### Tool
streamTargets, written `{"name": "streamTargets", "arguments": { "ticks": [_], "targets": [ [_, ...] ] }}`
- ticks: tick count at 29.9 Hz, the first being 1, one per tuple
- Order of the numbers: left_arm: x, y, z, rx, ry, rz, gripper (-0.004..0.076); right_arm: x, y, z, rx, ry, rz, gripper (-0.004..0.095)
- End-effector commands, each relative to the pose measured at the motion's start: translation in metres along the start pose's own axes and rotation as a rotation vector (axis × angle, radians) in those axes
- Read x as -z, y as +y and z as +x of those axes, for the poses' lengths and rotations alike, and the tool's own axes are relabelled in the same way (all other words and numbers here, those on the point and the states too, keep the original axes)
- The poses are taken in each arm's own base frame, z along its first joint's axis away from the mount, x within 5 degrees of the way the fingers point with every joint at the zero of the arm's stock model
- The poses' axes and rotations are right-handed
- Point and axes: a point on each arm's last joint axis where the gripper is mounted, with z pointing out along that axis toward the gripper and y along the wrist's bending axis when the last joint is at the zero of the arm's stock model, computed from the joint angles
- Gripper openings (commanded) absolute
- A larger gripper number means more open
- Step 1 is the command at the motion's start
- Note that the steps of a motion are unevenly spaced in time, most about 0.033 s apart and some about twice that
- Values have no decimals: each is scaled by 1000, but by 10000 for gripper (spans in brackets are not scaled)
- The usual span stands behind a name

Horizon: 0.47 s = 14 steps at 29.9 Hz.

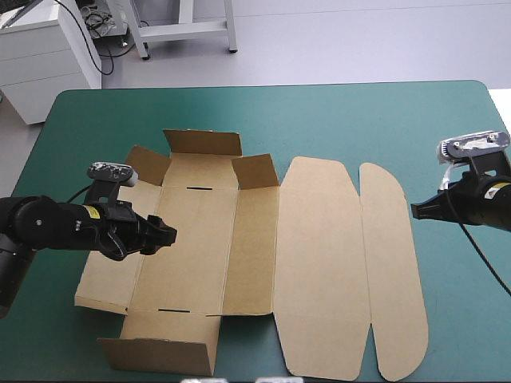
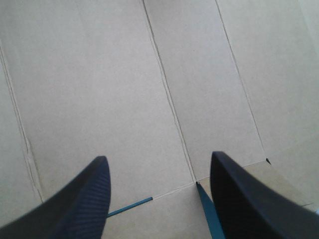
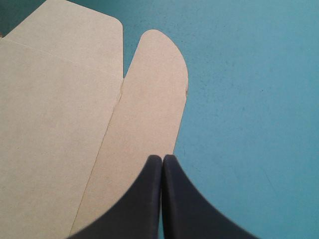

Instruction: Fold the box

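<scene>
The brown box (image 1: 311,263) lies spread on the teal-green cover as a cut sheet. Its far flaps (image 1: 202,142) and near wall (image 1: 160,355) at the left end are raised, while the lid and its rounded flap (image 1: 395,271) lie flat on the right. My left gripper (image 1: 166,234) hovers over the left side of the base panel, open, with only bare board (image 2: 124,89) and a thin slot (image 2: 130,204) beneath it (image 2: 157,179). My right gripper (image 1: 415,211) is shut, pointing at the right edge of the rounded flap (image 3: 149,109), its tip (image 3: 163,160) over that edge.
The teal-green cover (image 1: 359,120) shows beyond the box's far side and to its right (image 3: 249,99). The sheet's near end reaches almost to the table's front edge.
</scene>
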Motion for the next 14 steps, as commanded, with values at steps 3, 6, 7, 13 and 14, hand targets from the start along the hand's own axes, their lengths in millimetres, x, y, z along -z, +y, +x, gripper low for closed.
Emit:
{"name": "streamTargets", "arguments": {
  "ticks": [3, 6, 7, 13, 14],
  "targets": [
    [-4, 18, -18, 56, -17, -59, 421, 10, -1, -8, 6, -78, 15, -20],
    [-4, 39, -29, 92, 15, -128, 421, 10, -1, -7, 6, -67, 12, -20],
    [-2, 46, -33, 94, 21, -142, 421, 10, -1, -6, 6, -65, 11, -20],
    [9, 92, -51, 181, 5, -222, 421, 10, -1, -7, 3, -66, 11, -20],
    [10, 104, -51, 196, 12, -238, 421, 10, -1, -7, 3, -66, 11, -20]
  ]
}}
